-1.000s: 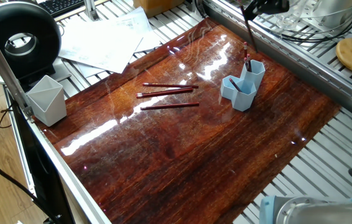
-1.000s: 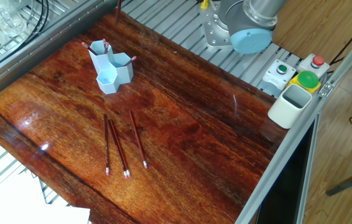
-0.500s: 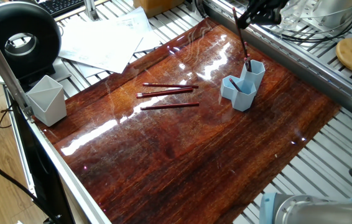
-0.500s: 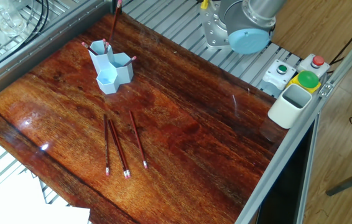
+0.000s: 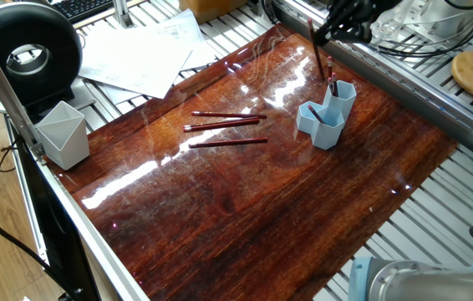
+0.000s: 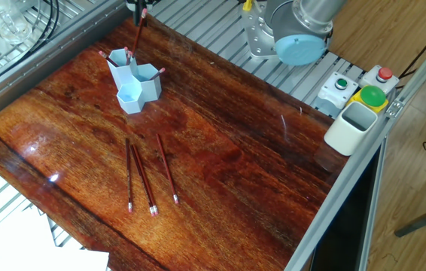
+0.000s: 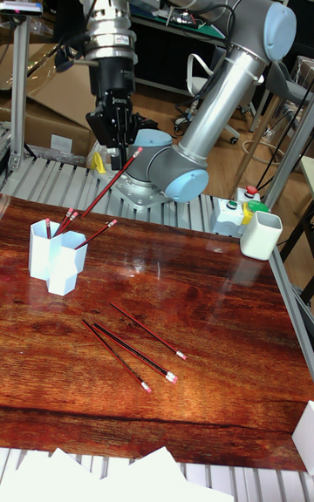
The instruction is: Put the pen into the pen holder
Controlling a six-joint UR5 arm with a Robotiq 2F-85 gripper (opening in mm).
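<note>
The hand [image 7: 113,152] hangs above the far part of the tabletop [image 7: 218,310], just over the pen holder [image 7: 52,255]. A pen [image 7: 98,197] slants down from the hand toward the holder's tallest tube, with other pens standing there. Below the hand and toward the tabletop's middle, four loose pens [image 7: 131,347] lie side by side, near one another and well apart from the holder. Far off to one side of the hand, a single cup [image 6: 352,126] stands at the tabletop's edge, next to a button box [image 6: 360,86].

Pen [image 5: 319,53] (tilted) above pen holder [image 5: 327,114]
</note>
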